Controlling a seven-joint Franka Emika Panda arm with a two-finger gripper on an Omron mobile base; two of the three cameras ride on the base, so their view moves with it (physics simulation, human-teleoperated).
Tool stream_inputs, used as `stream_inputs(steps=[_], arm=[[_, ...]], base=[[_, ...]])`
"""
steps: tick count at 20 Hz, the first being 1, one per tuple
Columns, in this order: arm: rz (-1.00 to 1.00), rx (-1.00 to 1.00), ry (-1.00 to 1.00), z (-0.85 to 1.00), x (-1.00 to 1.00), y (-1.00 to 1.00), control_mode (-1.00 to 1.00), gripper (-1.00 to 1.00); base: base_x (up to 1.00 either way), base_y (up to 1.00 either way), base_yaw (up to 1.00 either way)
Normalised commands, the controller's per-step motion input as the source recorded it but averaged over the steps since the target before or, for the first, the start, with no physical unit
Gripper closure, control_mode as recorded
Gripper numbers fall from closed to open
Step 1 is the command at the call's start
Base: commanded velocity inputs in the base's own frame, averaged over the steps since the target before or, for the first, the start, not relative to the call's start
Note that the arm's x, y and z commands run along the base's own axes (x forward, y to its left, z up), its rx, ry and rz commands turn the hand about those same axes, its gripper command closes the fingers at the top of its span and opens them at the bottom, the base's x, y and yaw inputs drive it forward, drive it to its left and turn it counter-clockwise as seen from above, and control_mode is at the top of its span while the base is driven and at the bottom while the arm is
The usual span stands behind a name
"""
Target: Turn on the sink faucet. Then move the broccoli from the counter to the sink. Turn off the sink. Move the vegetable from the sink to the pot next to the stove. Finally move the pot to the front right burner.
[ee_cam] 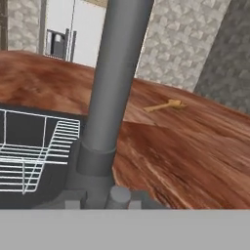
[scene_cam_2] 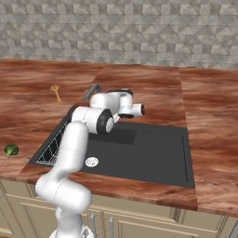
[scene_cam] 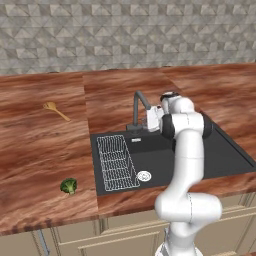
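Observation:
The dark grey sink faucet (scene_cam: 137,107) (scene_cam_2: 90,91) stands behind the black sink (scene_cam: 225,155) (scene_cam_2: 153,153). My gripper (scene_cam: 144,125) is pressed in low beside the faucet's base, and its fingers are hidden by the white hand. In the hand view the faucet's column (ee_cam: 117,88) stands very close, with the small lever (ee_cam: 118,195) right at the bottom edge. The broccoli (scene_cam: 69,186) (scene_cam_2: 11,149) lies on the reddish-brown counter (scene_cam: 40,145) left of the sink, near the front edge. The pot and the stove are out of view.
A white wire rack (scene_cam: 116,162) (ee_cam: 34,151) sits in the sink's left part, with the round silver drain (scene_cam: 144,176) (scene_cam_2: 92,161) beside it. A wooden spoon (scene_cam: 56,110) (scene_cam_2: 56,92) (ee_cam: 163,106) lies on the counter at the back left. A tiled wall rises behind.

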Motion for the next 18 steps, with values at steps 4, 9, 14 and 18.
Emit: stream_inputs(steps=[4, 9, 14, 18], arm=[[-0.25, 0.01, -0.03, 0.00, 0.00, 0.06, -1.00, 1.00], [-0.25, 0.01, -0.07, 0.00, 0.00, 0.01, -1.00, 1.00], [-0.20, 0.04, -0.08, -0.01, 0.00, 0.00, -1.00, 1.00], [-0.17, 0.01, -0.01, 0.00, 0.00, 0.00, -1.00, 1.00]], base=[[0.00, 0.00, 0.00], [0.00, 0.00, 0.00], [0.00, 0.00, 0.00], [0.00, 0.00, 0.00]])
